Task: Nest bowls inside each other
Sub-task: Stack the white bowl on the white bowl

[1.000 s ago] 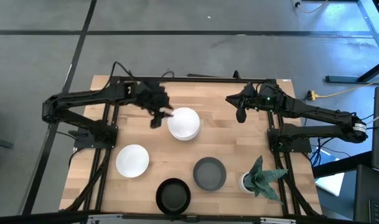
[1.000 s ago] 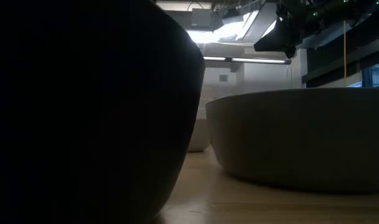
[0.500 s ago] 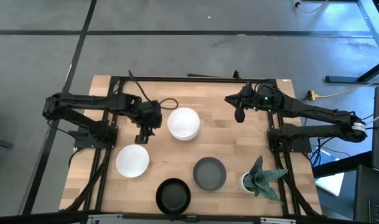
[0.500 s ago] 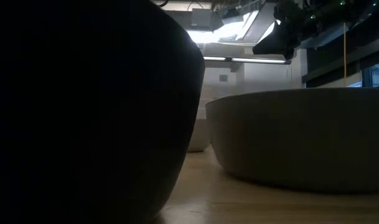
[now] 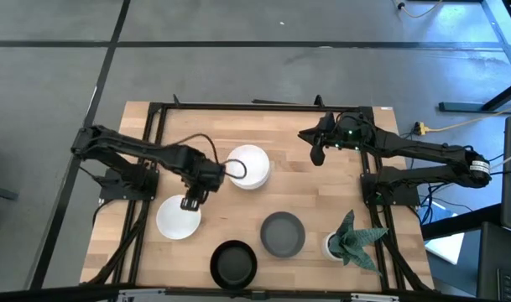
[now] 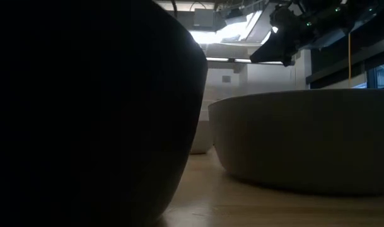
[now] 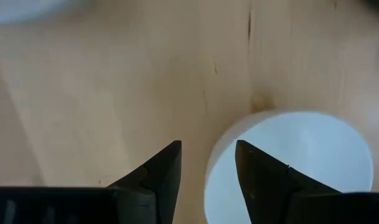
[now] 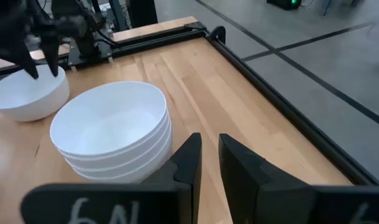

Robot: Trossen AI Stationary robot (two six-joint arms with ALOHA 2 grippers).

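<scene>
A stack of white bowls (image 5: 248,166) stands at the table's far middle. A single white bowl (image 5: 176,218) sits at the near left, a grey bowl (image 5: 282,234) at the near middle, and a black bowl (image 5: 234,263) at the near edge. My left gripper (image 5: 190,200) points down, open, above the single white bowl's far right rim (image 7: 217,162); one finger stands over the bowl and the other over the wood. My right gripper (image 5: 316,156) hovers right of the stack (image 8: 111,127), its fingers a narrow gap apart with nothing between them.
A small white pot with a spiky green plant (image 5: 349,239) stands at the near right. A black frame rail (image 8: 270,93) runs along the table's far and side edges. Bare wood (image 5: 322,197) lies between the stack, the grey bowl and the plant.
My left gripper has swung from beside the stack toward the table's near edge, sinking and tipping until it points straight down over the single white bowl. It has stayed open. The bowls have not moved.
</scene>
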